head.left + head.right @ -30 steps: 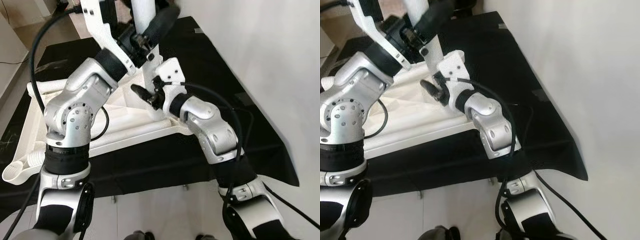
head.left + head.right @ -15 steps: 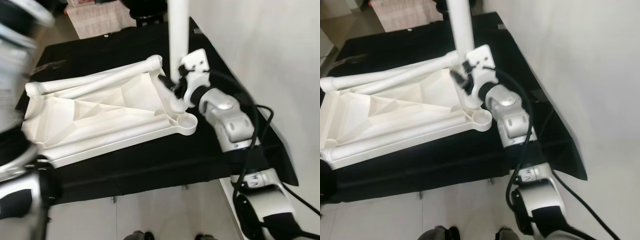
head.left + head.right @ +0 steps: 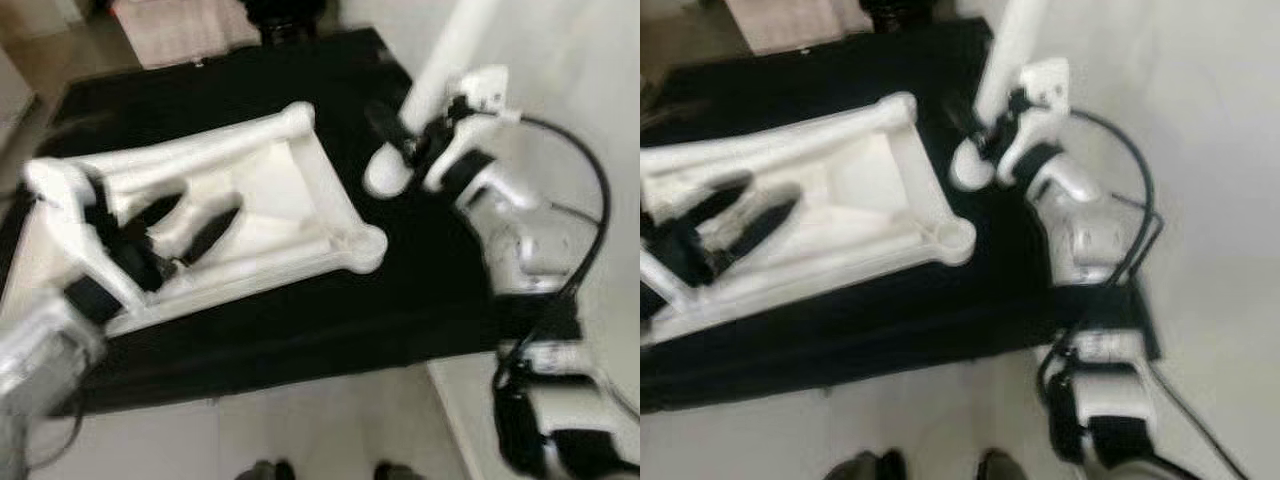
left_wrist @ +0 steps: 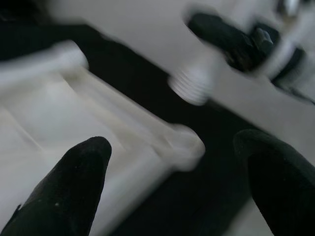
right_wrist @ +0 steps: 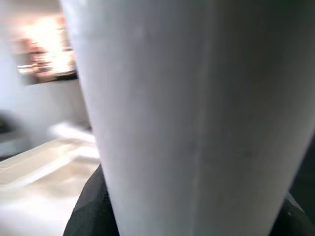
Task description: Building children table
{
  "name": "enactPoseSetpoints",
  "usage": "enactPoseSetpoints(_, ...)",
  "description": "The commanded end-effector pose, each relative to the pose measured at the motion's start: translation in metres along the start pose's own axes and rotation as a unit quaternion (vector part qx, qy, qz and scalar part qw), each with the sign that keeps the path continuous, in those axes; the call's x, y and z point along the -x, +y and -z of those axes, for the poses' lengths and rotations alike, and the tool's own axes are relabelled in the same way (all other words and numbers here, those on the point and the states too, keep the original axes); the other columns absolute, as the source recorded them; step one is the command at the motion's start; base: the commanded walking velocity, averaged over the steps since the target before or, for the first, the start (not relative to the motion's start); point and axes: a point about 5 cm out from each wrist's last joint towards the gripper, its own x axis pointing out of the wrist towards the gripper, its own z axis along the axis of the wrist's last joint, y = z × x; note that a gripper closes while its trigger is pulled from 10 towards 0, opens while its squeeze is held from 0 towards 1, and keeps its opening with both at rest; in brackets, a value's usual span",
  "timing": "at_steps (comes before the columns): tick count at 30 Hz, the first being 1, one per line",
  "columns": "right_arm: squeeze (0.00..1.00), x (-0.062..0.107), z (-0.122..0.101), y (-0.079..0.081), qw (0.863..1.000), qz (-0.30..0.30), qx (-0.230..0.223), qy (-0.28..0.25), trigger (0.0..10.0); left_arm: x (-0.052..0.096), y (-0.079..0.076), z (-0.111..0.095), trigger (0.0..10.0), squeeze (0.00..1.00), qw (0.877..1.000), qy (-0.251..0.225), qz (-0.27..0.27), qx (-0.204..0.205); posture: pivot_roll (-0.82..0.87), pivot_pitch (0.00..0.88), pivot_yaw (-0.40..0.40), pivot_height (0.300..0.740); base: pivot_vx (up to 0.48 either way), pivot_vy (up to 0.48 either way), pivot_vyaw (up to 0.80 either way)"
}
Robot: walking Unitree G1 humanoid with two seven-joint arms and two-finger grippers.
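Assembly stage with one leg in hand. White plastic tabletop (image 3: 250, 215) lies upside down on a black-covered surface (image 3: 300, 320), its ribbed underside up and a round corner socket (image 3: 368, 246) at the near right corner. Right hand (image 3: 405, 140) is closed on a white table leg (image 3: 1005, 70), gripping it near the lower end; the leg slants up and away, and its rounded foot end (image 3: 385, 172) hangs over the black cloth just beside the tabletop's right rail, apart from the socket. In the left wrist view that end shows a ribbed, threaded tip (image 4: 191, 84) above and beyond the socket. Left hand (image 3: 185, 225) hovers over the underside of the tabletop with its fingers (image 4: 74, 182) spread wide and nothing between them.

Handling, as a judgement: the leg looks like a hollow moulded tube, light and stiff, with a smooth surface that could turn within the grasp; a hold close to the threaded end gives the best control for seating it. The tabletop seems light enough to slide on the cloth, so steadying it by a rail near the socket would help. Motion blur limits finer detail.
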Motion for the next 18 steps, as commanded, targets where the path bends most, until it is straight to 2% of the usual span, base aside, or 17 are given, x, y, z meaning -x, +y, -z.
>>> enactPoseSetpoints(1, 0.00, -0.007, 0.000, 0.014, 0.998, -0.054, 0.011, -0.015, 10.0, 0.002, -0.010, 0.014, 10.0, 0.00, 1.000, 0.028, -0.006, 0.001, 0.06, 0.311, 0.070, 0.740, 0.000, 0.000, 0.00)
enactPoseSetpoints(2, 0.00, -0.010, 0.001, 0.015, 0.998, -0.064, 0.013, -0.014, 10.0, 0.005, -0.008, 0.026, 10.0, 0.00, 0.998, 0.051, -0.032, 0.011, 0.06, 0.334, 0.069, 0.740, 0.000, 0.000, 0.00)
enactPoseSetpoints(3, 0.00, -0.010, 0.001, 0.015, 0.998, -0.064, 0.013, -0.014, 10.0, 0.005, -0.008, 0.026, 10.0, 0.00, 0.998, 0.051, -0.032, 0.011, 0.06, 0.334, 0.069, 0.740, 0.000, 0.000, 0.00)
enactPoseSetpoints(5, 0.00, -0.014, 0.003, 0.014, 0.997, -0.078, 0.018, -0.009, 10.0, 0.013, -0.011, 0.042, 10.0, 0.00, 0.994, 0.085, -0.063, 0.017, 0.06, 0.363, 0.068, 0.740, 0.000, 0.000, 0.00)
enactPoseSetpoints(10, 0.00, -0.018, 0.004, 0.010, 0.995, -0.097, 0.020, 0.001, 10.0, 0.021, -0.020, 0.054, 10.0, 0.00, 0.991, 0.111, -0.070, 0.004, 0.06, 0.379, 0.068, 0.740, 0.000, 0.000, 0.00)
enactPoseSetpoints(13, 0.00, -0.015, 0.010, 0.009, 0.989, -0.142, 0.030, 0.032, 10.0, 0.028, -0.031, 0.056, 10.0, 0.00, 0.989, 0.108, -0.092, -0.048, 0.06, 0.417, 0.072, 0.740, 0.000, 0.000, 0.00)
enactPoseSetpoints(15, 0.00, -0.015, 0.010, 0.009, 0.989, -0.142, 0.030, 0.032, 10.0, 0.028, -0.031, 0.056, 10.0, 0.00, 0.989, 0.108, -0.092, -0.048, 0.06, 0.417, 0.072, 0.740, 0.000, 0.000, 0.00)
enactPoseSetpoints(16, 0.00, -0.012, 0.011, 0.009, 0.983, -0.170, 0.047, 0.053, 10.0, 0.033, -0.030, 0.051, 10.0, 0.00, 0.982, 0.102, -0.123, -0.106, 0.07, 0.458, 0.079, 0.740, 0.000, 0.000, 0.00)
enactPoseSetpoints(17, 0.00, -0.012, 0.011, 0.009, 0.983, -0.170, 0.047, 0.053, 10.0, 0.033, -0.030, 0.051, 10.0, 0.00, 0.982, 0.102, -0.123, -0.106, 0.07, 0.458, 0.079, 0.740, 0.000, 0.000, 0.00)
enactPoseSetpoints(18, 0.00, -0.011, 0.011, 0.008, 0.981, -0.177, 0.054, 0.060, 10.0, 0.035, -0.029, 0.049, 10.0, 0.00, 0.977, 0.100, -0.133, -0.131, 0.07, 0.458, 0.079, 0.740, 0.000, 0.000, 0.00)
